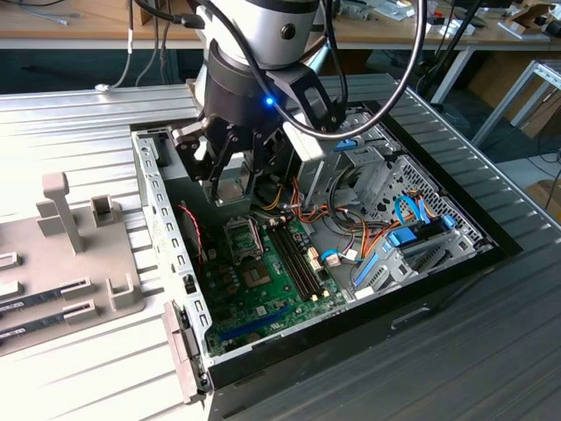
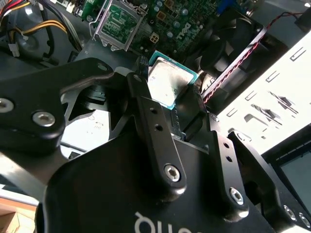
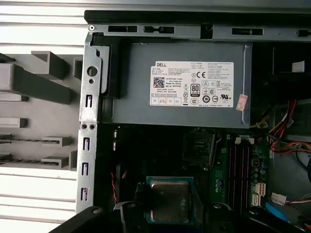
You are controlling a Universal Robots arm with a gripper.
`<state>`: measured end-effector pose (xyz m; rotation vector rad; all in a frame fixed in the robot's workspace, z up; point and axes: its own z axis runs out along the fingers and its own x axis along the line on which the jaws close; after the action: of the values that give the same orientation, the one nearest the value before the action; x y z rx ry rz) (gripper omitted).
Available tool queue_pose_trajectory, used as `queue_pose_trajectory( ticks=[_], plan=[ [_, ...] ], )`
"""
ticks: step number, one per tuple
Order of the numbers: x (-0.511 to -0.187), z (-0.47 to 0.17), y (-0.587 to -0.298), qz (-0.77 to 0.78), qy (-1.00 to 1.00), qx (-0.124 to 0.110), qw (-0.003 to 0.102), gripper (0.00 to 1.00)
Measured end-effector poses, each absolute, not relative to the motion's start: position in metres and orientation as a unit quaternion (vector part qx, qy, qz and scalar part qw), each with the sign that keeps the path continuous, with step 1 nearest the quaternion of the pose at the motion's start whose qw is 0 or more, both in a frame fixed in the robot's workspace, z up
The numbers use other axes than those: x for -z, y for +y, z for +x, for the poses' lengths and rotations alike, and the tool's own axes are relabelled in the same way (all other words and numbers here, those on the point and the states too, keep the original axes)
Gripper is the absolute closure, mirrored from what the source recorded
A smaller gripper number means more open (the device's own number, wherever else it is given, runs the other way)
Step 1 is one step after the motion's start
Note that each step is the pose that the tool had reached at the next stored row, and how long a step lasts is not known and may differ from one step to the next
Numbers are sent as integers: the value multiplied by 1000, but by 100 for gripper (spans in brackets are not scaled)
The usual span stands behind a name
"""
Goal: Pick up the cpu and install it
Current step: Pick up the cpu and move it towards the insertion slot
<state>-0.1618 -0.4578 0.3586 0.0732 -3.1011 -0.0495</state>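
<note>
The fingers [image 2: 146, 107] were closed on the cpu [image 2: 171, 82], holding it by two edges, above the open computer case [image 1: 154, 200] in the upper middle of the exterior view.

I read the table [image 1: 79, 114] as a ribbed metal top, pale on the exterior view's left and dark on its right. An open computer case [image 1: 158, 202] lies flat on it, one end close to the table's far edge. A flat grey holder plate [image 1: 114, 298] with upright blocks rests on the pale part, just beside the case's side wall; the first wrist view shows the same.
</note>
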Motion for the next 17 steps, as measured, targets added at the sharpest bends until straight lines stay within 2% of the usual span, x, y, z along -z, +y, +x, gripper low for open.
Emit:
queue_pose_trajectory(
  ticks=[17],
  plan=[
    [-357,-158,-464,24,-999,16,20,53]
  ],
)
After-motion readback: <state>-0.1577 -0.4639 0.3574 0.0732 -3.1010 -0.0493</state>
